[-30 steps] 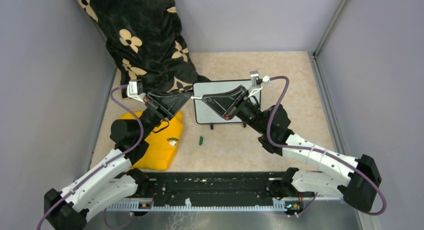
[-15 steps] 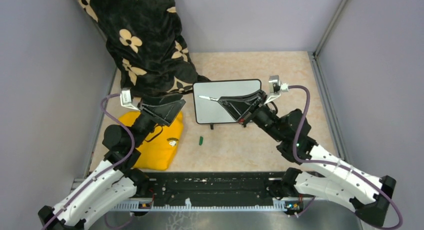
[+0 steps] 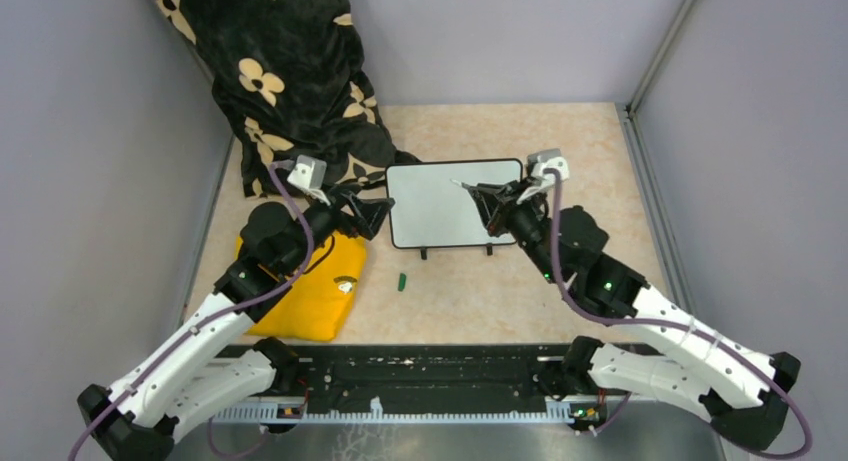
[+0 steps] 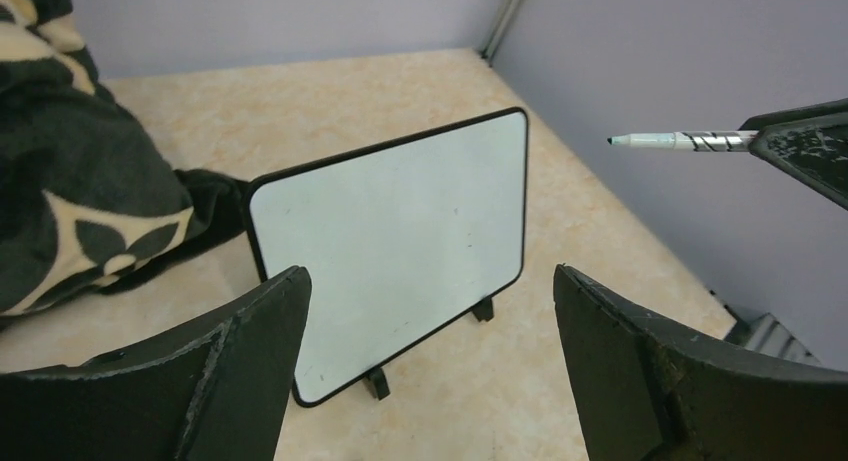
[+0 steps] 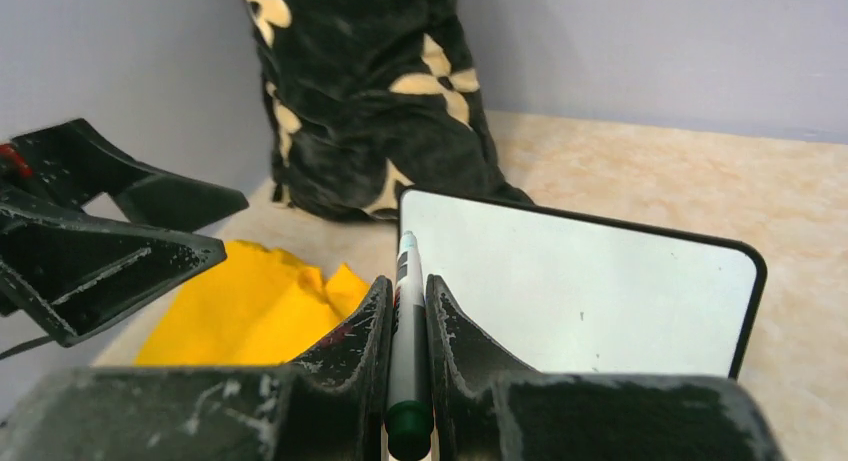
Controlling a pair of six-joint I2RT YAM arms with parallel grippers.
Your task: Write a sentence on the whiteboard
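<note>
Since a second ago my left gripper [image 3: 376, 215] has come down and spread wide, whiteboard [image 3: 440, 219] at its three o'clock; my right gripper [image 3: 490, 201] clamps the marker [image 5: 407, 301], board at its nine o'clock.

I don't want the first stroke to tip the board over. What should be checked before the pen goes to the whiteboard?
1. Grip on the marker: ok, the right gripper is shut on it.
2. Tip bare: ok, no cap on it in the left wrist view.
3. The whiteboard upright on its feet: ok, and its surface is blank.
4. Board braced: not ok, the left gripper is open beside the board's left edge and holds nothing.
5. Tip on the surface: not ok, it hangs in the air, off the board.
</note>
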